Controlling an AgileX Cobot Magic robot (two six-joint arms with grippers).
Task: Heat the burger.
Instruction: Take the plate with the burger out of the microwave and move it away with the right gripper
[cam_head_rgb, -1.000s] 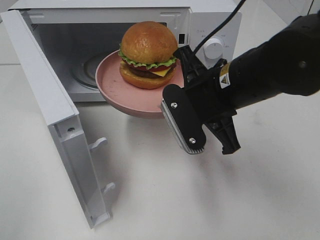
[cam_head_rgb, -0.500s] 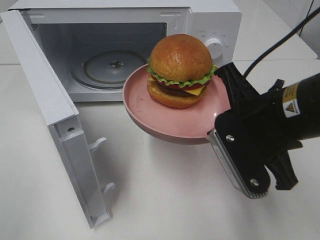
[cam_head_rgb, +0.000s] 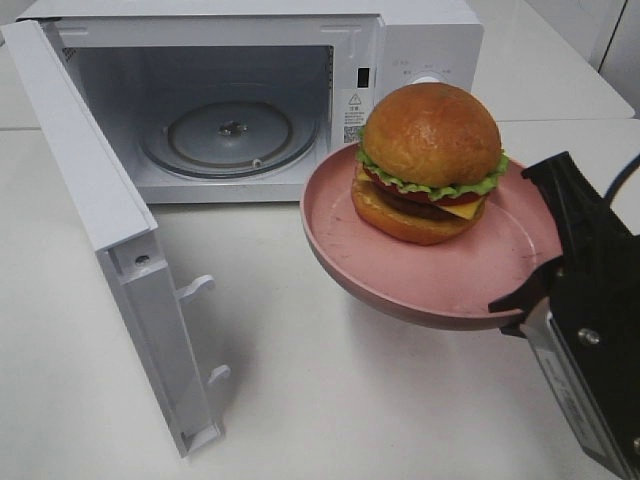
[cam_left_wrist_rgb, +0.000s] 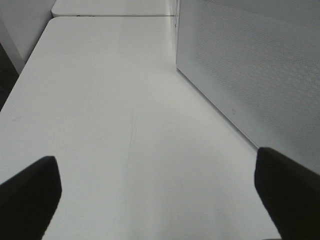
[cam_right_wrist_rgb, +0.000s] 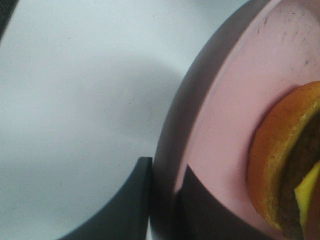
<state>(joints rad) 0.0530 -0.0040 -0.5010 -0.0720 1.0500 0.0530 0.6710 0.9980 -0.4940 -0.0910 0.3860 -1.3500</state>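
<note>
A fist-sized burger (cam_head_rgb: 430, 162) with a glossy golden-brown bun, a green lettuce frill, red tomato, yellow cheese and a dark patty sits upright on a round pink plate (cam_head_rgb: 400, 270). The plate hangs in the air above the white counter (cam_head_rgb: 330, 400), out in front of the white microwave oven (cam_head_rgb: 250, 90) and towards its right-hand side, clear of the cavity.

The right end effector (cam_right_wrist_rgb: 162, 192), black and reaching in from the lower right of the high view, pinches the plate's near rim: in the right wrist view one dark finger (cam_right_wrist_rgb: 132, 200) lies under the outside of the rim and the other on the inside face, so it is narrowed onto the plate and carries it. The burger does not touch the fingers; it rests nearer the middle of the plate.

The microwave's door (cam_head_rgb: 110, 240) stands swung wide open to the left, and the round glass turntable (cam_head_rgb: 228, 135) lies bare inside.

The left end effector (cam_left_wrist_rgb: 160, 192) is spread wide with nothing between its two dark fingertips (cam_left_wrist_rgb: 27, 192). It hovers over bare counter beside the finely dotted grey outer face of the microwave's open door, and it does not appear in the high view.
</note>
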